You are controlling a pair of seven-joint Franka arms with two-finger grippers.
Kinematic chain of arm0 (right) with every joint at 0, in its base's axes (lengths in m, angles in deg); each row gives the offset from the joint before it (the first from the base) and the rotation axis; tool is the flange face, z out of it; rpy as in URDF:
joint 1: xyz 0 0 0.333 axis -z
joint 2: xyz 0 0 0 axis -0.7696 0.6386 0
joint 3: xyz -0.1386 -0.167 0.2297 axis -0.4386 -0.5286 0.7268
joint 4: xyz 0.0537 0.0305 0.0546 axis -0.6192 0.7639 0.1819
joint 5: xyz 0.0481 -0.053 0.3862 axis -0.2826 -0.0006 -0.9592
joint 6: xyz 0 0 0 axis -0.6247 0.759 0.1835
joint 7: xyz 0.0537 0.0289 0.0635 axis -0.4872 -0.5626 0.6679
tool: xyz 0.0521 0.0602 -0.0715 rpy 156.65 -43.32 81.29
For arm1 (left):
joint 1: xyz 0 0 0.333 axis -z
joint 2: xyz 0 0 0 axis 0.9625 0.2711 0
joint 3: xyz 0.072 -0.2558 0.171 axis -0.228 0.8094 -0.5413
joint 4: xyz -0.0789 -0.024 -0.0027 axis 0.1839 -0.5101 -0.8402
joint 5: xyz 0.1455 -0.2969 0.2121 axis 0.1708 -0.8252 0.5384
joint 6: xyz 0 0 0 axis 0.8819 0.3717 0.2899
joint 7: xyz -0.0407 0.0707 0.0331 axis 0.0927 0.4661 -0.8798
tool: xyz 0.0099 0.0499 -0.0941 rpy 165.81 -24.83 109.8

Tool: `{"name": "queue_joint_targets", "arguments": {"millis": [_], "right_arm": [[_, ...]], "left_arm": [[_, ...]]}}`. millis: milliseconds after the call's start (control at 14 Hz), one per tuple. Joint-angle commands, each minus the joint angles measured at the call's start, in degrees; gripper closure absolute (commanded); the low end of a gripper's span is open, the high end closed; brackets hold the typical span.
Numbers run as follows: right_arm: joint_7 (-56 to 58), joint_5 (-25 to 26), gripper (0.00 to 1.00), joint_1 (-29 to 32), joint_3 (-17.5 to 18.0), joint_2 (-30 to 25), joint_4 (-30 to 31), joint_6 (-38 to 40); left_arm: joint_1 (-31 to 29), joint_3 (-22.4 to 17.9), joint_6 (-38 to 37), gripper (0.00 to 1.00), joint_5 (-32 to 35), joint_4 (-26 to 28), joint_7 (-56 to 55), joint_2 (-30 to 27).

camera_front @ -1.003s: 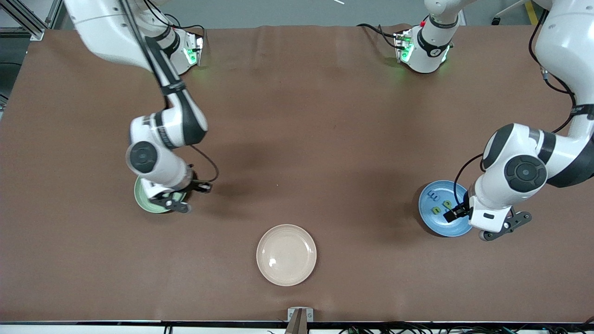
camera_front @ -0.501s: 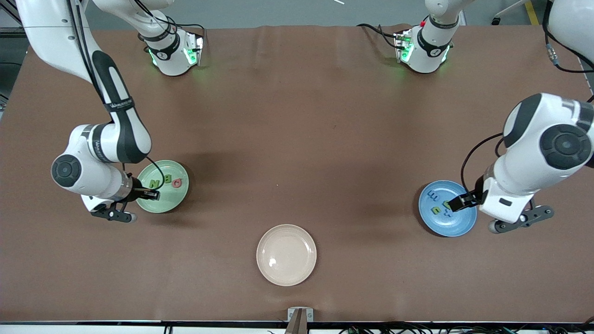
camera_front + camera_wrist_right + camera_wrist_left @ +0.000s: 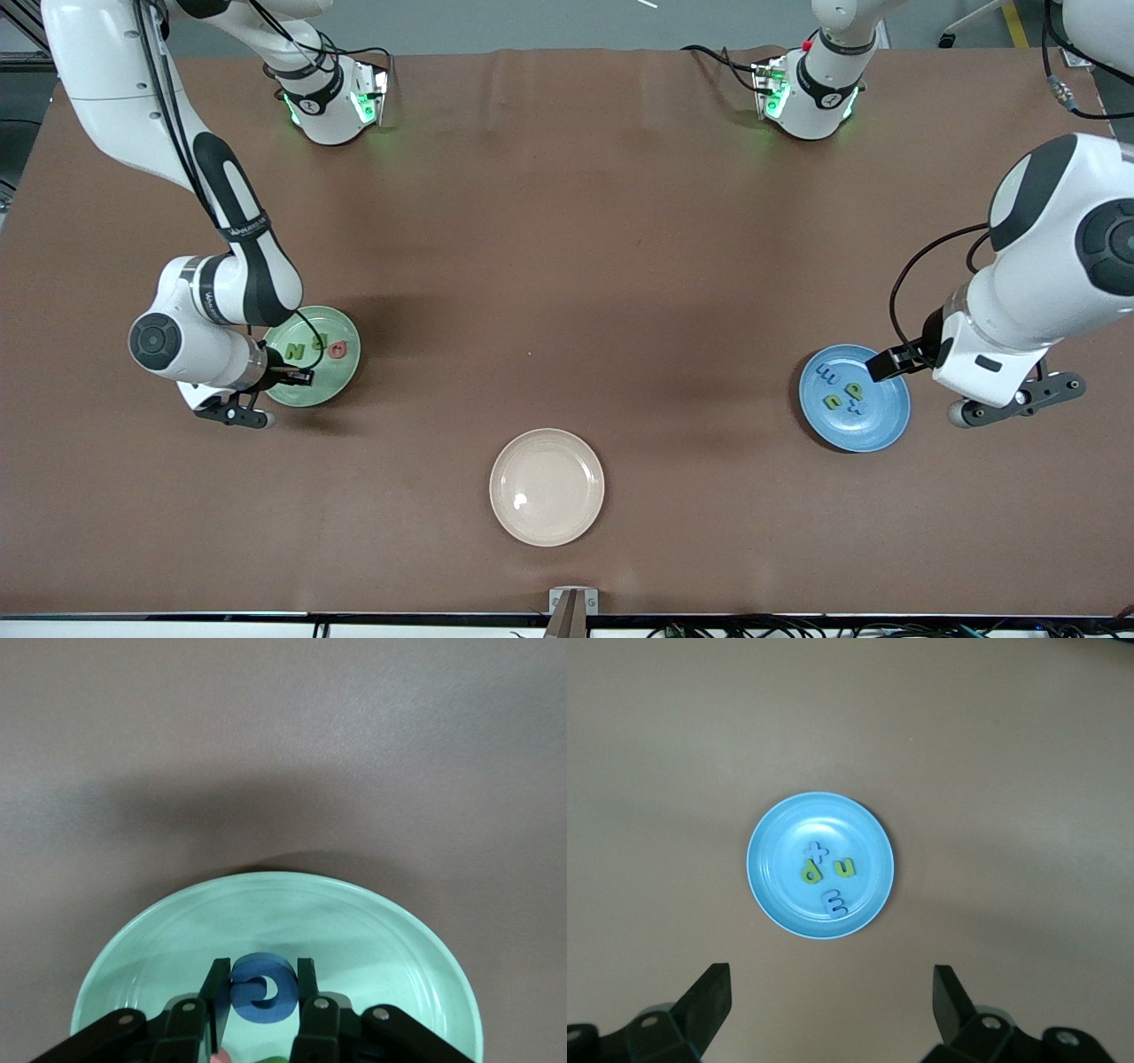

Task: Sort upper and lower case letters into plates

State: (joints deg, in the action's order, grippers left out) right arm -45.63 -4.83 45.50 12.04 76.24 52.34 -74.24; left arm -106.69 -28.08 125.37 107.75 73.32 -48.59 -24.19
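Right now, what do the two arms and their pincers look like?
Both arms are glossy white with black joint bands and round dark joint caps. A black cable loops beside each wrist. The left pincer and right pincer have black fingers. Both bases glow green.

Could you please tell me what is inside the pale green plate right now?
The pale green plate holds a green N and red Q. The right gripper holds the blue G over it; the arm covers part of the plate.
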Motion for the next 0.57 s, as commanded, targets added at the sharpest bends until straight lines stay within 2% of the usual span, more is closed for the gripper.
{"name": "queue_joint_targets", "arguments": {"millis": [0,286,358,430,501], "right_arm": [[0.12,0.52,0.95,0.60,0.77,-0.51,1.24,-0.41],[0.12,0.52,0.86,0.42,0.77,-0.34,1.42,-0.32],[0.12,0.52,0.74,0.42,0.77,-0.43,1.34,-0.06],[0.12,0.52,0.31,0.42,0.77,-0.43,1.25,-0.06],[0.12,0.52,0.01,0.42,0.77,-0.51,1.07,-0.06]], "left_arm": [[-1.76,1.12,-1.46,0.00,-1.83,0.01,4.28,-3.25],[-2.03,1.65,-2.95,0.00,-5.34,-0.08,5.33,-6.14],[-1.68,0.95,-3.04,0.00,-6.91,0.01,6.82,-8.15],[-0.90,-1.49,-3.04,0.00,-9.28,0.01,9.18,-10.61],[1.72,-5.87,-3.04,0.00,-12.61,0.01,11.03,-13.16]]}}
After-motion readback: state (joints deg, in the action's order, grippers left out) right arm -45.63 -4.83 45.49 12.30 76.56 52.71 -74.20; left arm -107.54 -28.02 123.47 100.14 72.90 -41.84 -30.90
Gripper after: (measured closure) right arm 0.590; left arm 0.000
